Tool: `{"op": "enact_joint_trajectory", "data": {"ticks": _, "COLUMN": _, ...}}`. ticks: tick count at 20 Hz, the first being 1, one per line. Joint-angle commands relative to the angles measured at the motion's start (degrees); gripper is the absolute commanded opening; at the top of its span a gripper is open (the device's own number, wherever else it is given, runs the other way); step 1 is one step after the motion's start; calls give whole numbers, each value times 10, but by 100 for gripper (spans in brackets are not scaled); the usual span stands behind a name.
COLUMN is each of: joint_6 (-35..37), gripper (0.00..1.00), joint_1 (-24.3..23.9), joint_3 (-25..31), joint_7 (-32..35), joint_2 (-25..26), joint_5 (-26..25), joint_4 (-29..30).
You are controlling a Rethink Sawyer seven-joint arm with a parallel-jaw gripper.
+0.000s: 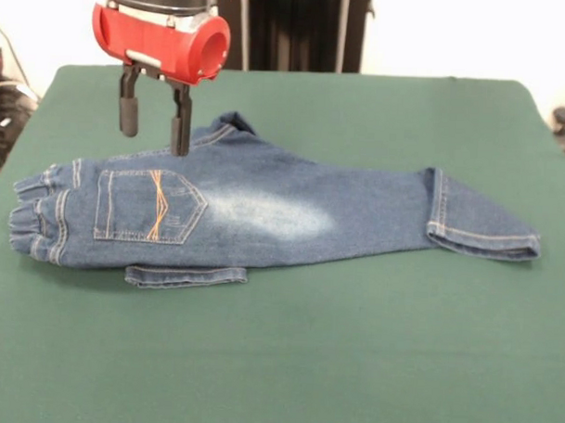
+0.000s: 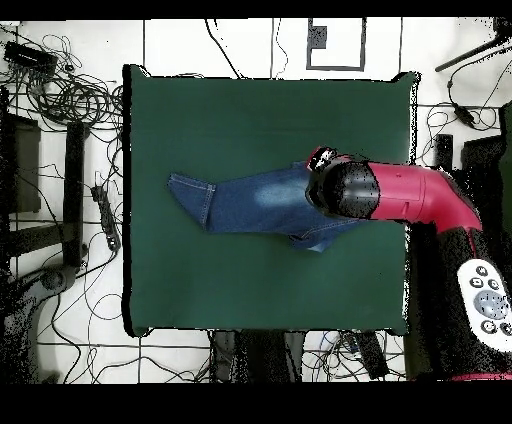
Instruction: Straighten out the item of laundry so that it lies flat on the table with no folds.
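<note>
Front faces robot, overhead straight down — both share table (image 1: 351, 362).

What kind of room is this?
Probably a robot lab: a red robot arm hangs over little jeans on a green table, and cables trail across the tiled floor around it.

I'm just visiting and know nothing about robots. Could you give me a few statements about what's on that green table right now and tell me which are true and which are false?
1. The jeans lie on their side on the green table. True.
2. The gripper is clamped on the cloth. False: it is open, with the fingertips well above the jeans and no cloth between them.
3. One leg end is folded back. True: the hem at the front view's right is turned over.
4. The jeans hang off the table's edge. False: they lie wholly on it.
5. A back pocket shows orange stitching. True.
</note>
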Motion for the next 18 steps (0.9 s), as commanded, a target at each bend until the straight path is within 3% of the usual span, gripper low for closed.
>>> {"op": "enact_joint_trajectory", "data": {"ticks": 1, "joint_6": 11, "gripper": 100, "joint_1": 3, "joint_3": 71, "joint_7": -107, "joint_2": 33, "joint_5": -13, "joint_4": 58}}
{"op": "enact_joint_trajectory", "data": {"ticks": 18, "joint_6": -26, "gripper": 100, "joint_1": -17, "joint_3": 93, "joint_7": -90, "joint_2": 46, "joint_5": -22, "joint_4": 78}}
